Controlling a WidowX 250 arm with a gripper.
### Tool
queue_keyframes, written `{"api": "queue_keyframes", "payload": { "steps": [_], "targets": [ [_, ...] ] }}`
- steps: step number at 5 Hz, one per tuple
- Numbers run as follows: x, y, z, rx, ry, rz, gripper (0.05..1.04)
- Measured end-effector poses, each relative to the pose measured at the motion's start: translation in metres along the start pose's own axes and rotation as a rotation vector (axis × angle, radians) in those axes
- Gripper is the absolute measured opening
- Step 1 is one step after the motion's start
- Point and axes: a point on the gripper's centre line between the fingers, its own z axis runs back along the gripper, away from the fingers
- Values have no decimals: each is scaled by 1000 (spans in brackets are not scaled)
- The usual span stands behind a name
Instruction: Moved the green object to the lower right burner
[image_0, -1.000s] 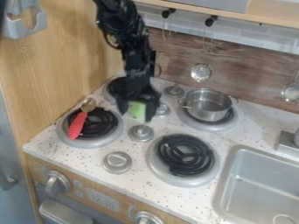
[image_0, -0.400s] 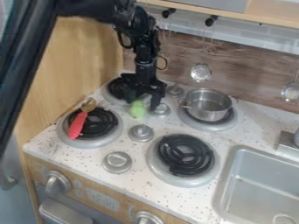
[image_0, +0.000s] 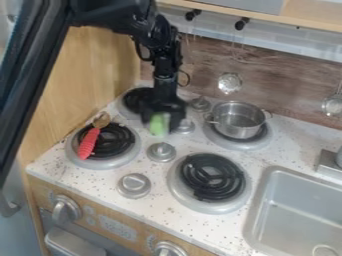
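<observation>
One speckled white table (image_0: 207, 225) holds the burners. Since a second ago, the black arm (image_0: 127, 17) has swung farther across the upper left. Lower right burner (image_0: 210, 176); metal pot (image_0: 238, 120); end effector (image_0: 163, 127), spread or pinching, I cannot tell. Green object (image_0: 157, 122): at its lower end, near a knob (image_0: 161, 152).

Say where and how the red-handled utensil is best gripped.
Probably at the middle of its red handle, from above, closing across the narrow width. The handle is long and slim and lies slantwise over the lower left burner, its top side exposed; the head looks like a less even hold.
</observation>
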Motion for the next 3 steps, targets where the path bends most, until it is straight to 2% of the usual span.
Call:
{"api": "queue_keyframes", "payload": {
  "steps": [1,2,3],
  "targets": [
    [-1,0,-2,-1,6,3,892],
    [-2,0,-4,0,6,9,569],
    [-2,-1,-5,3,2,14,394]
  ]
}}
